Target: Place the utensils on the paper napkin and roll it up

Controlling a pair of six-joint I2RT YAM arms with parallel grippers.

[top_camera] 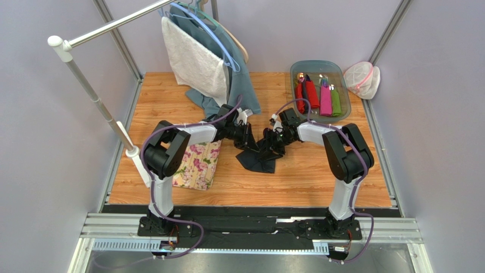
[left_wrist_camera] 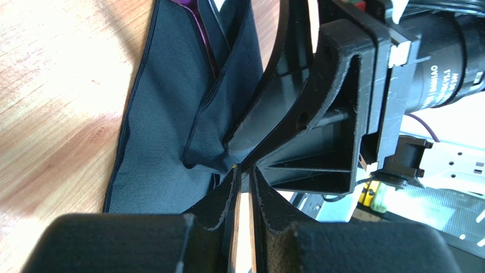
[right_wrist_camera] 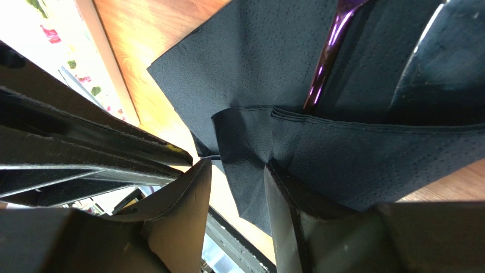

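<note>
- Closest to us in the left wrist view is the left gripper [left_wrist_camera: 242,170]. Its two dark fingers [left_wrist_camera: 219,199] are drawn almost together, with only a slit of light between them. At their tips they hold nothing; a fold of the paper napkin [left_wrist_camera: 159,114] lies just beyond.
- Seen from the right wrist, the right gripper [right_wrist_camera: 236,170] has its jaws apart. A small turned-up flap of the napkin lies between them, and we see no squeeze on it.
- The two grippers meet tip to tip over the same edge of the napkin.
- The napkin lies near the middle of the wooden table [top_camera: 296,176], folded over itself in loose layers. It is to the right of the floral mat [top_camera: 199,165] and apart from it.
- A purple spoon [right_wrist_camera: 330,51] lies on the napkin, its handle running under the folded layer.
- We make out a pale glinting edge beside the spoon, but cannot tell which utensil it is.
- At the table's far right sits a tray [top_camera: 316,68], well apart from the napkin.
</note>
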